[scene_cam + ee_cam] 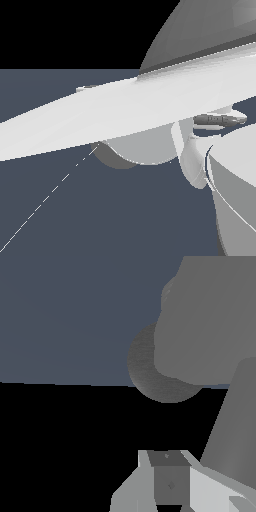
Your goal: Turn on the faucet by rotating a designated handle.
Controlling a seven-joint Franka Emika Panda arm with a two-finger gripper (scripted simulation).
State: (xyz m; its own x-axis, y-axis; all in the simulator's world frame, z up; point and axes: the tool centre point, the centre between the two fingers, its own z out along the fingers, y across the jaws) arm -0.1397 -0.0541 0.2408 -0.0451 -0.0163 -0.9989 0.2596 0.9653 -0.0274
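Observation:
In the wrist view the faucet [210, 316] is a matte grey bulk, with its darker rough round base [150, 376] behind it. A grey bar [232, 421], seemingly the handle seen from close by, slants from the faucet toward my gripper [170, 481]. The fingers [132, 491] stand together with no gap showing and nothing between them, just beside the bar; I cannot tell if they touch it. In the exterior view my white arm [100, 117] hides most of the scene. A small dark grey rod [217, 120] peeks out past it.
A dull blue-grey floor [100, 210] with a thin dashed white line [47, 197] lies under the arm. A large grey dome [210, 30] and a pale grey rounded body [235, 185] fill the exterior view's right side.

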